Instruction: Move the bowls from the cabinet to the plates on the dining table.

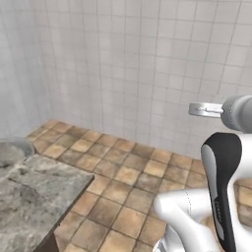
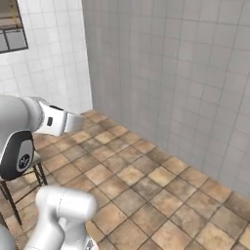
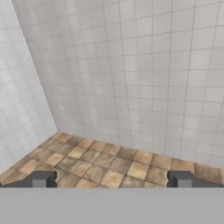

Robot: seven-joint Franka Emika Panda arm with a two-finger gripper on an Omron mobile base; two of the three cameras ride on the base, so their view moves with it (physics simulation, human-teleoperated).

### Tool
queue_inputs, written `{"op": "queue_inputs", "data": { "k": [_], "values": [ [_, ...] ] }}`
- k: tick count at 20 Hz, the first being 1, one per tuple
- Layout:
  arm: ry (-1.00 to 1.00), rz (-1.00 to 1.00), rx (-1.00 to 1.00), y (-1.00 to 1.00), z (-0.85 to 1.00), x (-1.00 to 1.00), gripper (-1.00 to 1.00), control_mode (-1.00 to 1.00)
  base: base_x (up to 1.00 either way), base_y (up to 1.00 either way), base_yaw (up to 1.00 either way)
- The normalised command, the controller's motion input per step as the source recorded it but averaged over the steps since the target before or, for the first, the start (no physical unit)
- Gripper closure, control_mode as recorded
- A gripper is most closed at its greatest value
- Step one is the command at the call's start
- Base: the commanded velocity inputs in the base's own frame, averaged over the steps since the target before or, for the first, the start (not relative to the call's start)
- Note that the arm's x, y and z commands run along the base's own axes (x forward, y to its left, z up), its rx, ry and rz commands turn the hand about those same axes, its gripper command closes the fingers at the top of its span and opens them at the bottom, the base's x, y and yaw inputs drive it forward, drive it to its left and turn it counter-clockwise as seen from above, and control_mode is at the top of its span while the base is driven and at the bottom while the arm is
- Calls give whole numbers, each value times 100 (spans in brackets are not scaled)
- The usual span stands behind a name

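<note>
The gripper [image 3: 112,181] stood wide open and empty, its two finger tips [image 3: 40,180] far apart, pointed at a corner of white tiled wall [image 3: 131,65] above brown floor tiles [image 3: 100,159]. A corner of the dining table [image 1: 34,197] lay low, to the gripper's left. Bowls, plates and cabinet could not be located.

Off-white square-tiled walls [image 1: 147,59], floor [image 2: 146,190] in mottled tan-brown-orange tiles with dark grout, dining table [image 1: 34,197] top mottled grey stone, arm [image 1: 221,197] white with black joint panels, dark chair [image 2: 19,190] legs.
</note>
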Motion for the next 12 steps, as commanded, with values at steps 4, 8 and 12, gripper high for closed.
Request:
{"op": "queue_inputs", "data": {
  "k": [4, 8, 12],
  "values": [
    [0, 0, 0, 0, 0, 0, -100, 100, 0, -34, -40],
    [0, 0, 0, 0, 0, 0, -100, 100, 0, -27, -42],
    [0, 0, 0, 0, 0, 0, -100, 100, 0, -32, -40]
  ]
}}
